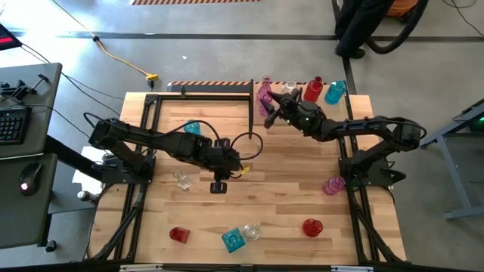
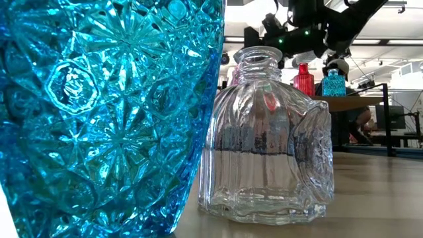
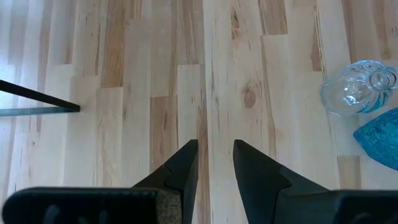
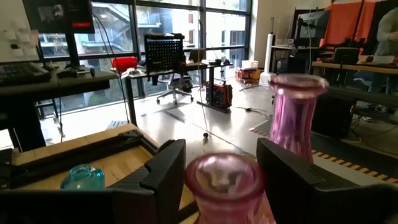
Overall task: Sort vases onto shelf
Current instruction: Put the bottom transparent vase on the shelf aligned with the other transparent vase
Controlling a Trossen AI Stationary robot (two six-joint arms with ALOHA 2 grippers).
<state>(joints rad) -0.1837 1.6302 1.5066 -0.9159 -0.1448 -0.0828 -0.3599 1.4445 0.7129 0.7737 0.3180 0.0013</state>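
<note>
That huge teal cut-glass vase fills the low view only because it sits right at the lens, with a clear ribbed bottle just beside it. The real work is at the shelf: the right gripper straddles a pink vase beside another pink one, fingers close around its neck. Whether it's gripping or letting go, can't tell. The left gripper hovers over bare table, fingers slightly apart and empty.

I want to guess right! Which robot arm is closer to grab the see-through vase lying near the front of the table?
Probably the left. Its gripper hangs open over the table's middle, with the clear vase showing in its wrist view. The right gripper is far back at the shelf, around a pink vase.
</note>
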